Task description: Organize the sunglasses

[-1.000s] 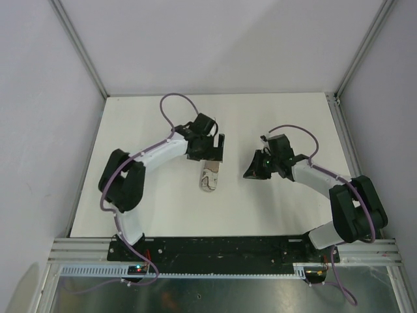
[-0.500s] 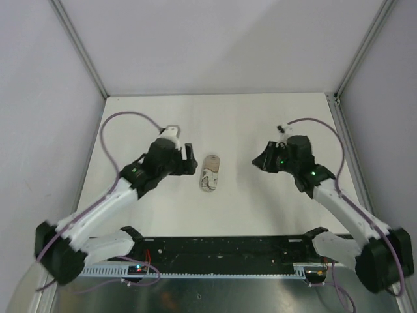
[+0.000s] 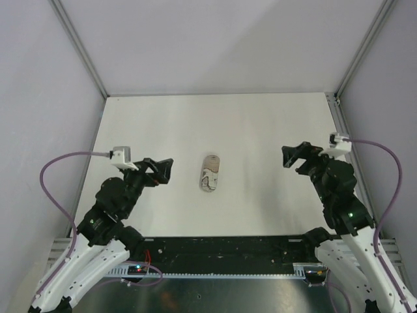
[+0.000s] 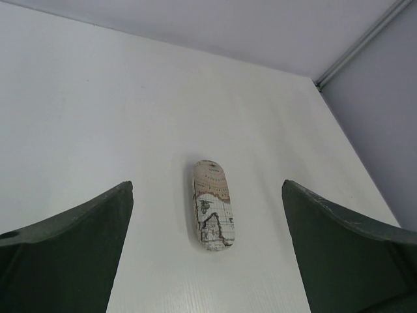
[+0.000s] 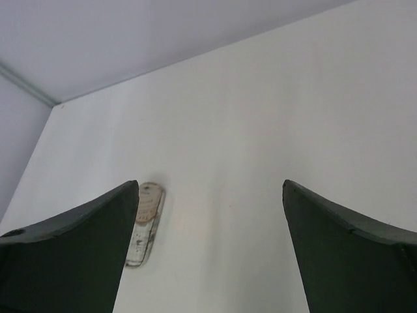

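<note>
Sunglasses: not visible in any view. There is no black frame on the counter (image 3: 260, 130) and none in either gripper. My guess is they're inside the case (image 3: 210, 173), which lies shut and flat near the middle of the counter. That would fit the task: glasses tucked away and protected. I can't confirm it, since the lid is closed and opaque.

Case: oval, beige with a map print, long axis running away from my bases, nothing touching it. It lies between my two arms, well apart from both. The left wrist view has it straight ahead, framed between my fingers (image 4: 78, 248). The right wrist view has it at lower left, partly behind one finger (image 5: 65, 254).

Left gripper (image 3: 161, 171): jaws wide apart, empty, touching nothing. It's to the left of the case and aimed toward it.

Right gripper (image 3: 291, 156): jaws also wide apart, empty, touching nothing. It's off to the right of the case, well clear.

Both arms are folded close to their bases, which reads as hands-off. If the glasses are in the case, the job looks done or nearly done, with nothing left to hold.
</note>
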Robot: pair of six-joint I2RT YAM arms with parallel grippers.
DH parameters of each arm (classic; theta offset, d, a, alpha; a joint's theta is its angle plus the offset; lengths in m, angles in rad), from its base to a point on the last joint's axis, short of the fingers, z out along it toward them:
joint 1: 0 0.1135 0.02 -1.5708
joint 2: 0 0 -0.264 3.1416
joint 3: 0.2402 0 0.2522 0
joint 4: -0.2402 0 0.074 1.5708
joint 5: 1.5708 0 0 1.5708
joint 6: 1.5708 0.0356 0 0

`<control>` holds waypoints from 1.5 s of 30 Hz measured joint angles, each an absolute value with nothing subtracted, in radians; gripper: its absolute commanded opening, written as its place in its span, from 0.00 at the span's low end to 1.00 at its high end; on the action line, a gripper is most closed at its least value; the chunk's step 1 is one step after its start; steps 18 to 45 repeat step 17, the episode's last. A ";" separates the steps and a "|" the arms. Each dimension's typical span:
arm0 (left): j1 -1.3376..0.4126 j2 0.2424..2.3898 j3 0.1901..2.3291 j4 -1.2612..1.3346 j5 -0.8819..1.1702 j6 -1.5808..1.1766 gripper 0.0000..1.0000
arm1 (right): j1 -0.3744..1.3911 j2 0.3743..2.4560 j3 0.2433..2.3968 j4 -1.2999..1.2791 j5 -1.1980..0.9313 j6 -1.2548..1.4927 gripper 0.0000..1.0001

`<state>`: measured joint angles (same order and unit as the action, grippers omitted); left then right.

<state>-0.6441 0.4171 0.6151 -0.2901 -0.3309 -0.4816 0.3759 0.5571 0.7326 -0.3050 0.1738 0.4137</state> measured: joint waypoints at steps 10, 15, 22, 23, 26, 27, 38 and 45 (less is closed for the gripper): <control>-0.645 0.283 0.528 -0.286 -0.356 -0.500 1.00 | 0.375 0.371 0.689 -0.426 0.380 0.418 0.96; -0.645 0.236 0.510 -0.287 -0.356 -0.508 1.00 | 0.375 0.343 0.683 -0.462 0.408 0.418 0.96; -0.645 0.224 0.509 -0.286 -0.356 -0.509 1.00 | 0.375 0.339 0.683 -0.467 0.413 0.418 0.96; -0.645 0.224 0.509 -0.286 -0.356 -0.509 1.00 | 0.375 0.339 0.683 -0.467 0.413 0.418 0.96; -0.645 0.224 0.509 -0.286 -0.356 -0.509 1.00 | 0.375 0.339 0.683 -0.467 0.413 0.418 0.96; -0.645 0.224 0.509 -0.286 -0.356 -0.509 1.00 | 0.375 0.339 0.683 -0.467 0.413 0.418 0.96; -0.645 0.224 0.509 -0.286 -0.356 -0.509 1.00 | 0.375 0.339 0.683 -0.467 0.413 0.418 0.96; -0.645 0.224 0.509 -0.286 -0.356 -0.509 1.00 | 0.375 0.339 0.683 -0.467 0.413 0.418 0.96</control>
